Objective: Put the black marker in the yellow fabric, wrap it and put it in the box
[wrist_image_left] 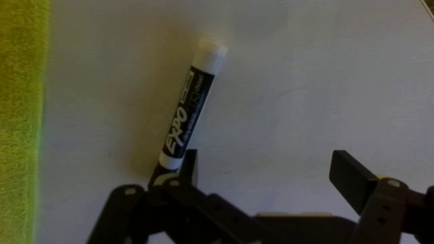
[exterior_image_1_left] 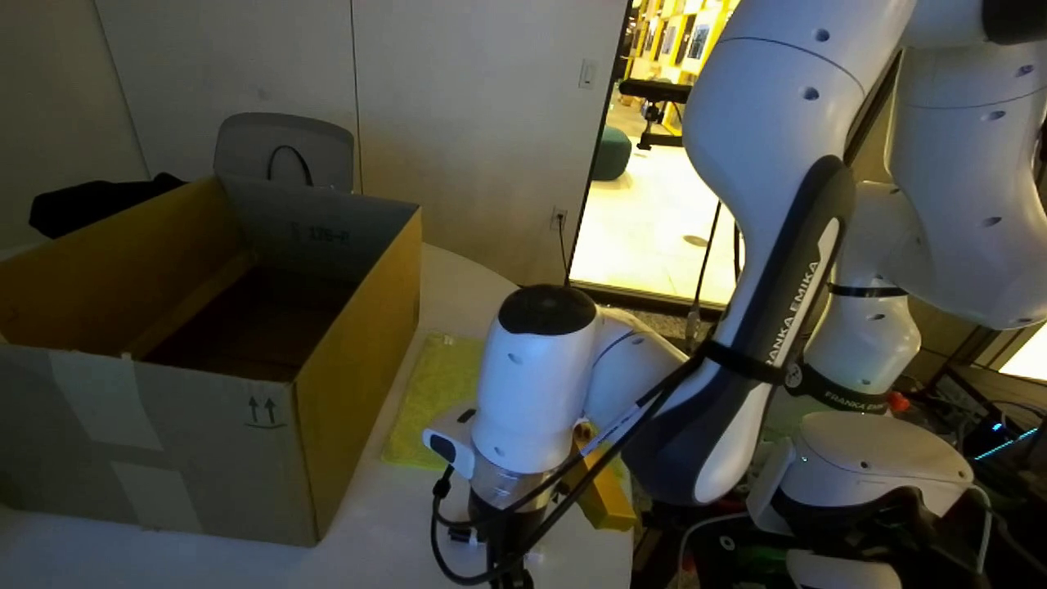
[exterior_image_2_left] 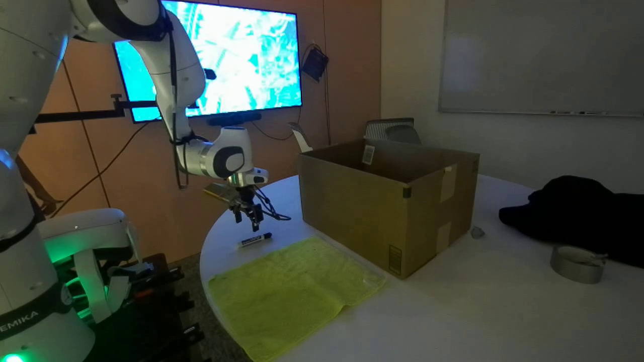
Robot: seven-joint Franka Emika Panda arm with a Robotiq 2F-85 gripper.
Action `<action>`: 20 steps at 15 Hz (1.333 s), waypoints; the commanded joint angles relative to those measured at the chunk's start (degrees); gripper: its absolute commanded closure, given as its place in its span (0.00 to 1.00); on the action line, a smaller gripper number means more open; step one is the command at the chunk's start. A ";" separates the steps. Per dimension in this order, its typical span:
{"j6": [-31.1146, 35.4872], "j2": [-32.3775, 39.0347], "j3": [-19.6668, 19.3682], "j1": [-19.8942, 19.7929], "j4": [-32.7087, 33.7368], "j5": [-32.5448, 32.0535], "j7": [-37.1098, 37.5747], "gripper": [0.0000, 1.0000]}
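Black marker (wrist_image_left: pixel 189 108) lies unwrapped beside yellow cloth (exterior_image_2_left: pixel 292 291), gripper (wrist_image_left: pixel 266 166) spread above the table (exterior_image_2_left: pixel 453 322)

The Expo marker, white with a black label, rests on its side just off one edge of the cloth, a strip of pale table showing between the two. The cloth lies spread out nearly flat, lightly creased. On the marker's side of the cloth the gripper hangs low, pointing down, its jaws wide apart and released. In the wrist view one of its fingers (wrist_image_left: pixel 189 162) crosses the marker's black-capped end; I cannot tell whether the two touch. The white arm (exterior_image_1_left: pixel 536 376) bends down to the gripper, and a yellow object (exterior_image_1_left: pixel 609 503), partly hidden, shows near its wrist; what that rests on is unclear to me. Close along another edge of the cloth stands the cardboard box (exterior_image_2_left: pixel 352 201), open at the top. Well apart from the cloth sit a grey roll of tape (exterior_image_2_left: pixel 576 270) and a heap of black fabric (exterior_image_2_left: pixel 578 216). Farthest from the cloth in this dim space, a chair (exterior_image_2_left: pixel 385 129) stands beyond the box, a screen (exterior_image_2_left: pixel 251 60) glows blue-green from one wall, a whiteboard (exterior_image_2_left: pixel 543 55) hangs on another, and a brightly lit room (exterior_image_1_left: pixel 654 237) shows past the arm.
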 commanded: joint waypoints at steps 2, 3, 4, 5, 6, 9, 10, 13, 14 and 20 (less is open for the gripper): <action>0.75 -3.29 -2.52 2.12 -2.94 0.03 0.54 0.00; 0.57 -2.66 -2.95 2.23 -2.88 -0.03 0.64 0.00; 0.75 -1.85 -3.15 2.08 -2.86 0.17 0.59 0.00; 1.07 -0.85 -2.92 1.35 -2.88 0.88 0.22 0.00; 1.21 -0.12 -3.08 1.11 -2.93 1.16 0.23 0.00; 1.75 2.20 -2.73 -0.07 -2.82 2.58 -0.42 0.00; 1.90 2.96 -2.76 -0.28 -2.69 2.94 -0.40 0.00; 3.44 4.70 -2.25 -1.45 -2.22 4.94 -0.61 0.00; 3.83 4.66 -1.91 -1.82 -2.18 5.66 -0.67 0.00; 2.14 2.75 -0.19 -3.06 -2.22 7.69 -1.90 0.47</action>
